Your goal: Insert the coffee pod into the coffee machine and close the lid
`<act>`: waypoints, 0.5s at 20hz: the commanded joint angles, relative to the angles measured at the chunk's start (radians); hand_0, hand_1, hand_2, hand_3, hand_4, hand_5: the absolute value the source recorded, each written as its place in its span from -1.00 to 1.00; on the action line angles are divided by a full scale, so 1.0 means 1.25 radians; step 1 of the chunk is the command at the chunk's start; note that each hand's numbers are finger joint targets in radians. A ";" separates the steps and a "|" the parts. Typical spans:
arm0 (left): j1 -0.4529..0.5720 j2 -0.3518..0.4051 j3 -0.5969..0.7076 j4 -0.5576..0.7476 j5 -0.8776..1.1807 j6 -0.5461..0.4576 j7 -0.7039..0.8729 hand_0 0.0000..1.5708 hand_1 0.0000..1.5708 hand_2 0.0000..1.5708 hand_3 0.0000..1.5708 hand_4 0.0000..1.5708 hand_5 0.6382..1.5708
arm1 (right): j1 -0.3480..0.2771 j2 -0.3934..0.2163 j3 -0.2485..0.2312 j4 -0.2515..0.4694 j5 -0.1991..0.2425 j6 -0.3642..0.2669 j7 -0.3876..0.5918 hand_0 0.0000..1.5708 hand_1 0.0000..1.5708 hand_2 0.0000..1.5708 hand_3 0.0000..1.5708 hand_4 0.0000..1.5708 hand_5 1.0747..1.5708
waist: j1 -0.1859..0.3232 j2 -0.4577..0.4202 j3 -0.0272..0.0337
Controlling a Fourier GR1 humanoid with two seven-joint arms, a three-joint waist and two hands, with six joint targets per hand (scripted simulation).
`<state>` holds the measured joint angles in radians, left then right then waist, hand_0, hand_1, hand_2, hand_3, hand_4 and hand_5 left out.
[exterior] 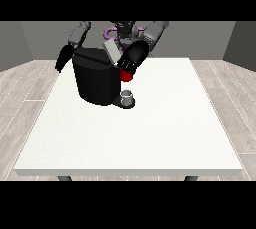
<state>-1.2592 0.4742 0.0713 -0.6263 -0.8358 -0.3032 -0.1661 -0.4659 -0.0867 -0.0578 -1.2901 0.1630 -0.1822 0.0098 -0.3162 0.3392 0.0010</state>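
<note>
One robot hand [131, 62], at the view's right, sits at the coffee machine [97, 79] lid [112, 51], holding a red thing at the machine [126, 75]; can't tell its fingers. The grey thing [127, 94] on the surface [150, 133] is a cup; the pod is that red thing. Probably light, stiff, slippery: pinch its sides.

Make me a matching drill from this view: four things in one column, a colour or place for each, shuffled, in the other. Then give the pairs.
Things:
1. coffee machine
2. table
3. red thing at the machine
4. hand at the view's left

Descriptions:
A. white
B. hangs beside the machine's far corner
C. black, boxy
D. under the hand at the view's right

Pairs: 1-C, 2-A, 3-D, 4-B
</note>
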 commanded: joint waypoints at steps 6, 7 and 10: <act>-0.041 0.040 0.038 0.012 0.008 0.032 -0.045 0.59 0.59 0.54 0.22 -1.00 1.00 | -0.030 0.019 0.014 -0.020 0.018 -0.027 0.019 -1.00 -1.00 -1.00 -1.00 -1.00 1.00 | -0.008 0.038 -0.0008; -0.070 0.016 0.035 0.006 0.010 0.014 -0.008 0.57 0.57 0.53 0.21 -1.00 1.00 | -0.025 0.017 0.014 0.004 0.013 -0.013 0.012 -1.00 -1.00 -1.00 -1.00 -0.95 1.00 | -0.017 0.023 -0.0005; -0.022 0.013 0.034 0.011 0.002 0.055 -0.046 0.54 0.54 0.51 0.24 -1.00 1.00 | -0.007 0.006 0.012 -0.017 0.001 0.005 -0.003 -1.00 -1.00 -1.00 -1.00 -0.89 1.00 | -0.025 0.033 -0.0006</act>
<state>-1.2883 0.4903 0.1040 -0.6243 -0.8299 -0.2670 -0.2056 -0.4798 -0.0789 -0.0476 -1.2987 0.1733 -0.1905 0.0118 -0.3308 0.3666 0.0008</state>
